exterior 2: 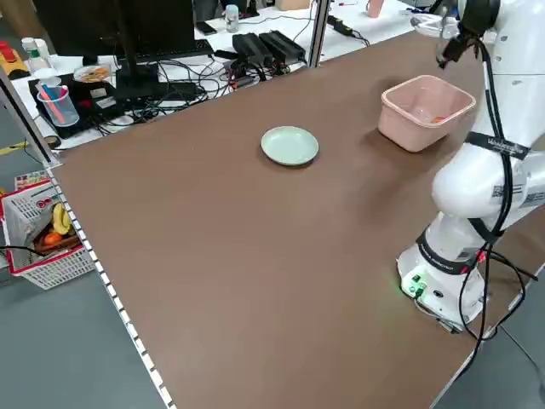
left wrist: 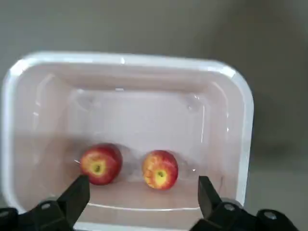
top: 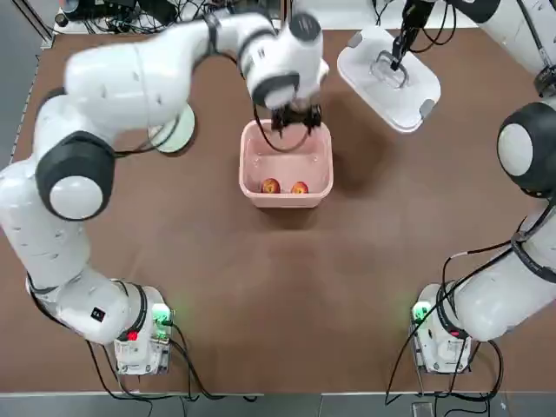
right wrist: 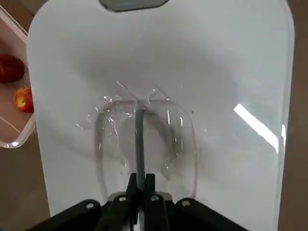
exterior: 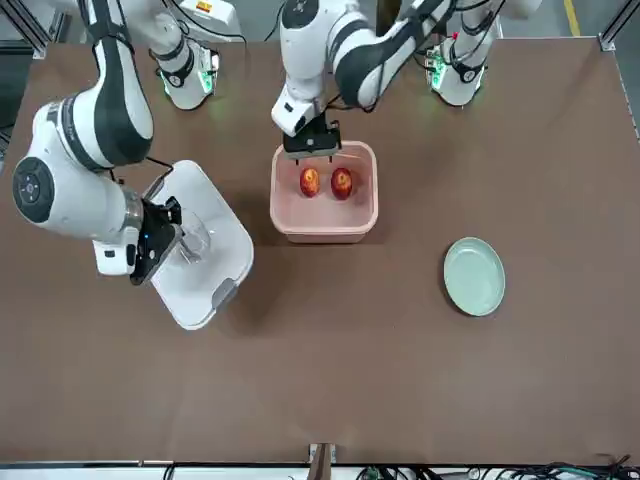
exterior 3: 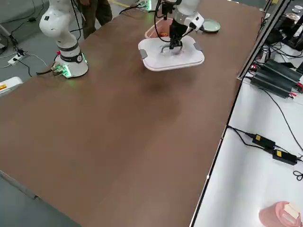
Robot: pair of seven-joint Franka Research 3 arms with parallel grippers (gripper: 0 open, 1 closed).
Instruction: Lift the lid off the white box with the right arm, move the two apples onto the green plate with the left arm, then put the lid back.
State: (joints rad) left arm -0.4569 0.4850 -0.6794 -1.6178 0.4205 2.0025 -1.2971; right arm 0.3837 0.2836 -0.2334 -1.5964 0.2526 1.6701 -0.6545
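The white box [top: 287, 169] stands uncovered at mid-table, with the two apples [top: 271, 186] [top: 300, 188] side by side against its near wall. My left gripper [top: 293, 122] hangs open over the box's far edge; in the left wrist view its fingers [left wrist: 77, 195] frame the two apples [left wrist: 101, 163] [left wrist: 160, 169] from above. My right gripper [top: 395, 62] is shut on the bar handle of the lid [top: 388, 80], holding it to the right of the box, at the back. The green plate [exterior: 474, 276] lies bare to the left of the box, partly hidden by the left arm in the top view.
Both arm bases [top: 143, 339] [top: 443, 334] stand at the near table edge. Cables and electronics [exterior 2: 255, 51] crowd a bench beyond the far edge. A red basket [exterior 2: 43, 234] sits on the floor beyond the left side.
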